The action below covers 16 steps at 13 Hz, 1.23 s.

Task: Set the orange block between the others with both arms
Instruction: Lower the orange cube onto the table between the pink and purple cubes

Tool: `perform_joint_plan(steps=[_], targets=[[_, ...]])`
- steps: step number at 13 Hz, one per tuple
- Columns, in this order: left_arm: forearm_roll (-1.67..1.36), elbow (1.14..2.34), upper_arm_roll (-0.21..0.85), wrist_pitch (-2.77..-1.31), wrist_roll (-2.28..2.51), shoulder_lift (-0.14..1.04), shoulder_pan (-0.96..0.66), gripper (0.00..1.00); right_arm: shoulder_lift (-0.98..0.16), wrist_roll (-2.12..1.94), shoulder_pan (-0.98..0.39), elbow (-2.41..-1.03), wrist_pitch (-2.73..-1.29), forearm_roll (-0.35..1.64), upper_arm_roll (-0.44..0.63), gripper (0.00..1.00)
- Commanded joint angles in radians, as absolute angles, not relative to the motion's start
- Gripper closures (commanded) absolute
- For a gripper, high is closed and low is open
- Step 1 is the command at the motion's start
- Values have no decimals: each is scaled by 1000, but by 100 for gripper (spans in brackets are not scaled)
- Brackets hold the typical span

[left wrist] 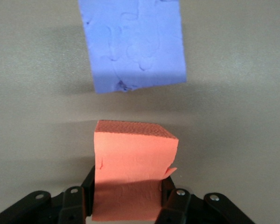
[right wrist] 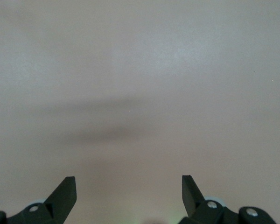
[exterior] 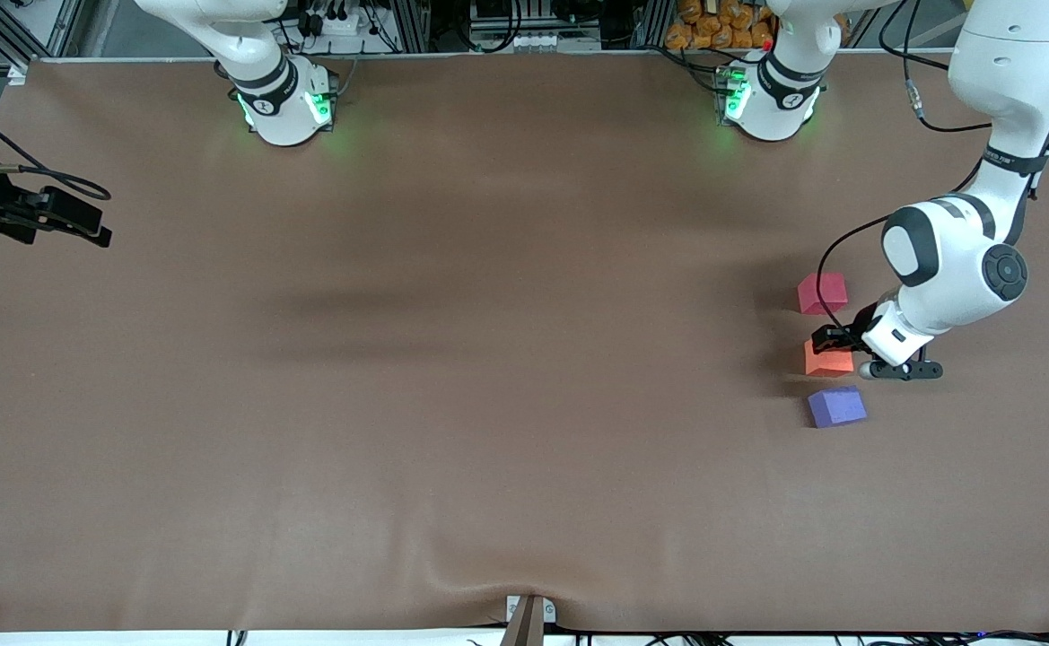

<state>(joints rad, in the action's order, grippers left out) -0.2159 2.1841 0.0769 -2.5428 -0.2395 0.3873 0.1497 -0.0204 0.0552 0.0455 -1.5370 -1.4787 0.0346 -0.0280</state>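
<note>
**Orange block held in the gap between the 2 cubes**

We see the left end effector [exterior: 834, 344] at the lower right of the front view, clamped on the orange block [exterior: 828, 358], its black fingers [left wrist: 170, 198] pressing 2 opposite faces. The block sits in line between the pinkish-red cube [exterior: 822, 292], above it in the frame, and the purple cube [exterior: 836, 405], below it; it touches neither, with bare tabletop [exterior: 488, 359] showing on both sides. In the left wrist view the purple cube [left wrist: 133, 44] lies straight ahead of the block [left wrist: 133, 168], so the row runs along the end effector's own pointing direction. A cube has no long axis, so alignment rests only on its faces squaring with its neighbours. We judge the block to be at or just above the tabletop, and release looks like the step due.

The left arm reaches down from the frame's upper right, wrist bent low. The right end effector [exterior: 66, 224] waits at the left edge, jaws wide and empty.
</note>
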Motion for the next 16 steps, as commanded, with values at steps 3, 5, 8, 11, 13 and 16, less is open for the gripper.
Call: perform_joint_plan(steps=[3,5,8,11,13,16], targets=[[-241,2180,86,-2554,-272,397,170,63,-14,48,60,-1534,-1479,49,-38,0],[-241,2180,87,-2554,-272,397,167,61,-15,48,58,-1534,-1479,49,-40,0],[-241,2178,87,-2554,-272,397,167,63,-15,48,57,-1535,-1476,49,-40,0],[-245,2178,89,-2554,-270,397,166,63,-15,48,57,-1539,-1474,49,-40,0],[-256,2177,89,-2554,-270,397,163,41,-17,48,57,-1539,-1473,49,-40,0],[-256,2171,89,-2553,-261,397,158,0,-17,48,55,-1539,-1471,49,-40,0]])
